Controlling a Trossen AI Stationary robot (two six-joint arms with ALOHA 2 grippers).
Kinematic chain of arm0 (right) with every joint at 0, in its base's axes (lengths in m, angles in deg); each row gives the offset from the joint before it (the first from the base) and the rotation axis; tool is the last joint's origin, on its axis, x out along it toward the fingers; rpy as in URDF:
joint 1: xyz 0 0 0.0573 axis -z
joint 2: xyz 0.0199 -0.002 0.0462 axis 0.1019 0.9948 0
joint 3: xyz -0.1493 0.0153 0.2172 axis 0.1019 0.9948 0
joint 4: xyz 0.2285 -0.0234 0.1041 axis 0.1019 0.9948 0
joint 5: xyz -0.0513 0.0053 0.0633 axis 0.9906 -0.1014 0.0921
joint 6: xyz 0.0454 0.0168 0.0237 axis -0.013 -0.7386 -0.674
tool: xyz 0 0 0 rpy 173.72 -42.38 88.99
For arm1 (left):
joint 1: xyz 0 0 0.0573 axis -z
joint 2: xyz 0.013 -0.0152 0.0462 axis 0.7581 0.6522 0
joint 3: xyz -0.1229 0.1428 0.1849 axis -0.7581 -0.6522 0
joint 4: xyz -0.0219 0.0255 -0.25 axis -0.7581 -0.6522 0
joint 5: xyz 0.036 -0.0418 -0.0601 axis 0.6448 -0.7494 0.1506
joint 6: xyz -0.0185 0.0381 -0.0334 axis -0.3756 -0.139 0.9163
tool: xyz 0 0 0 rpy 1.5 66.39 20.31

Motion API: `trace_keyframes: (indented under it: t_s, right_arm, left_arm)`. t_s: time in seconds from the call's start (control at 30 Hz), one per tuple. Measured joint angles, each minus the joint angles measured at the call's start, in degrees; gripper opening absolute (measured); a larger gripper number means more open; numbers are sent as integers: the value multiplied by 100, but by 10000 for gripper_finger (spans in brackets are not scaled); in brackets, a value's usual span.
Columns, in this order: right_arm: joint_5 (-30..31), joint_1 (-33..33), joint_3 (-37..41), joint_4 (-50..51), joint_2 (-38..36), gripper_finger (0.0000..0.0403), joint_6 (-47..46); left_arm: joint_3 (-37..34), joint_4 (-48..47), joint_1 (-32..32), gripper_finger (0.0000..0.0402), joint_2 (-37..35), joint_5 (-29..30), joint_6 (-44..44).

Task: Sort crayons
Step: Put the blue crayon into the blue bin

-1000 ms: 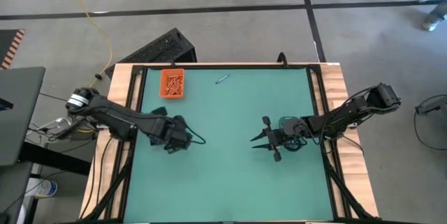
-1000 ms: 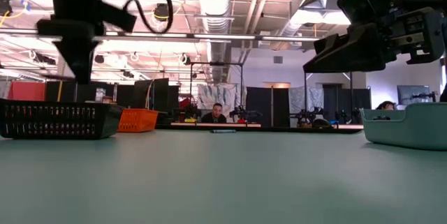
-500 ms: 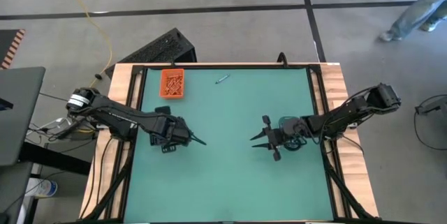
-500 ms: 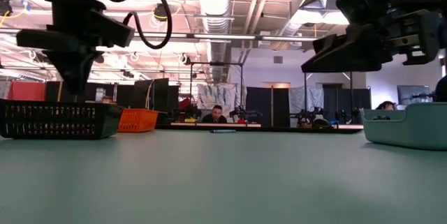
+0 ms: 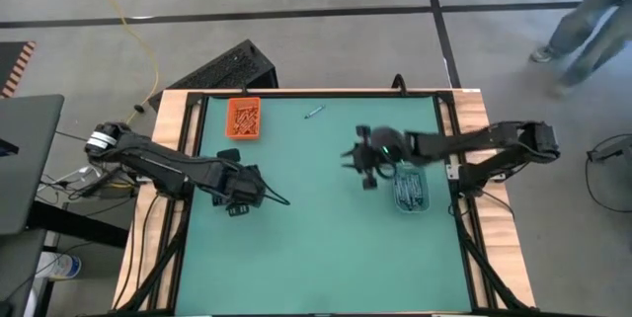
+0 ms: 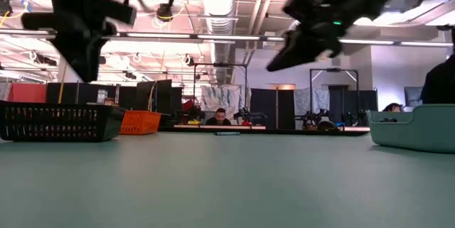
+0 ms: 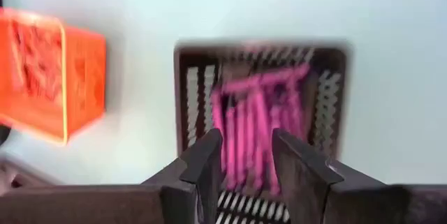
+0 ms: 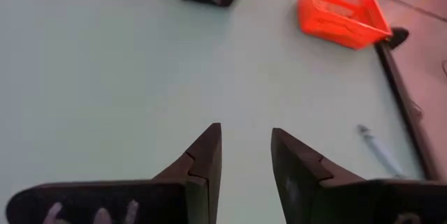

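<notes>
Left gripper (image 7: 241,155) hangs parted and empty over the black tray (image 7: 260,116) of pink crayons (image 7: 257,123); right gripper (image 8: 244,154) parted, empty, above bare mat (image 8: 105,77).

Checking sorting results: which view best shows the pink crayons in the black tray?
The left wrist view: the pink crayons lie in plain sight inside the black tray. The high view hides the tray under the left gripper; the low view shows only its side; the right wrist view shows it far off.

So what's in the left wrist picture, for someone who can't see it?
The left pincer, open and empty, hovers over a black tray full of pink crayons. An orange tray of orange crayons sits beside it on the green table.
</notes>
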State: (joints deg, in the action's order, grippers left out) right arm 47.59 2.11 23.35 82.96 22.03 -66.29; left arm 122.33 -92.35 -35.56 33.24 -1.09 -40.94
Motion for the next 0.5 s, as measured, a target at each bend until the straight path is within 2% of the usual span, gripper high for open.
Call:
trace_keyframes:
  t_s: [0.1,0.23,0.33,0.5]
  right_arm:
    - [-754,623,-845,659,502,119,894]
    - [-1762,1486,-1858,1271,1481,119,1822]
    - [-1976,2005,-2684,1749,2310,119,2179]
    - [-2062,2547,-4371,3186,3670,119,2663]
  left_arm:
    - [0,406,126,116,-469,198,-35]
    - [-149,1137,293,116,-1069,750,-213]
    - [-426,1596,344,116,-1452,892,-557]
    - [-1156,2235,254,116,-2109,1089,-1148]
